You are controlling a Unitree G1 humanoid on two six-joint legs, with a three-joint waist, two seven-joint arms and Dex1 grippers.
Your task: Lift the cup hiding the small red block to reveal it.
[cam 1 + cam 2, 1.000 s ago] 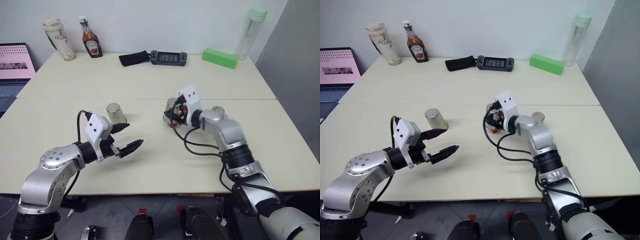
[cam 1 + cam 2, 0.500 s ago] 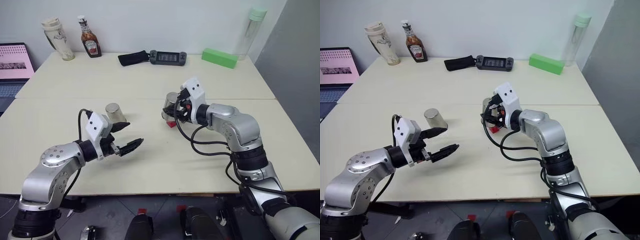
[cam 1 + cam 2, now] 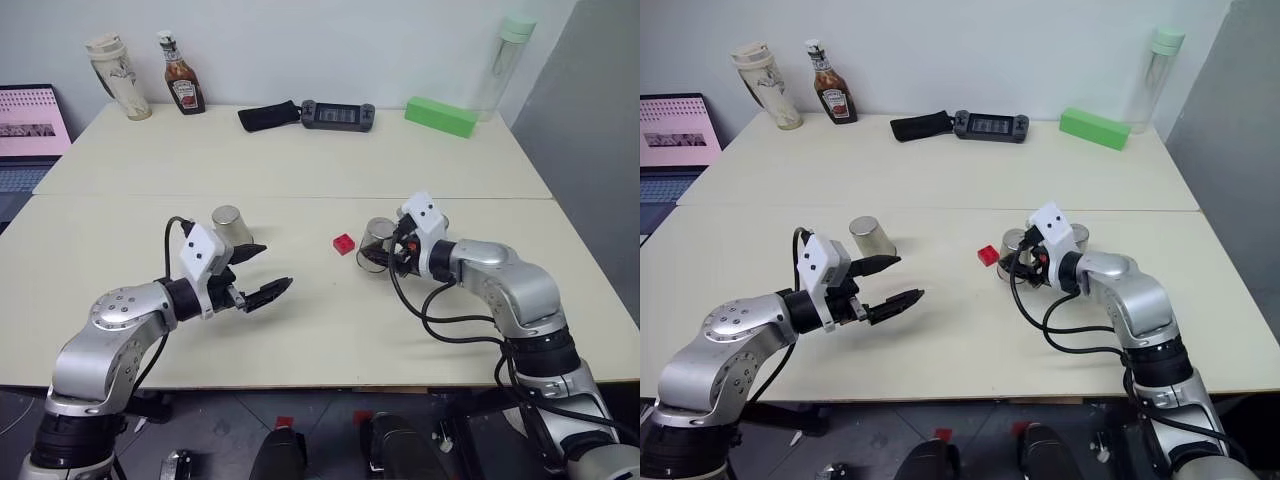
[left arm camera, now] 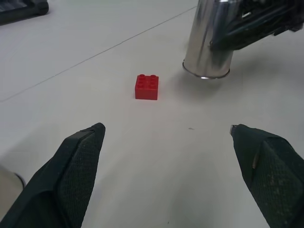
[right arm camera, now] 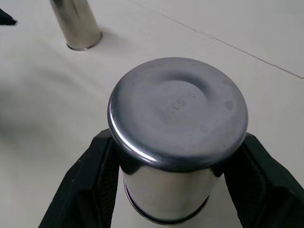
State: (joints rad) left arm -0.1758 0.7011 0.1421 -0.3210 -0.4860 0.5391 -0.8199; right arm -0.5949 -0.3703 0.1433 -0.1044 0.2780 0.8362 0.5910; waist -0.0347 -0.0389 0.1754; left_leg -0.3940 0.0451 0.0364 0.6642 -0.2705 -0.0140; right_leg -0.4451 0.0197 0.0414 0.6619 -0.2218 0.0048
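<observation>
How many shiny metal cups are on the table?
3. One cup stands near the left tool. One cup is gripped by the right tool, beside the small red block. A third cup peeks from behind the right wrist, mostly hidden.

Head stereo pair above the table (image 3: 300, 330); wrist cameras close, low.

Bright, even overhead light, no hard shadows; table (image 3: 300, 160) evenly lit w/ only soft, faint shadows under the arms. Head views sharp throughout, slight wide-angle bend at table edges. Left wrist view softer, grainy; its fingers (image 4: 71, 175) out of focus up close. Right wrist view: cup (image 5: 178, 137) base shows dull diffuse sheen, soft shadow beside it on the table
</observation>
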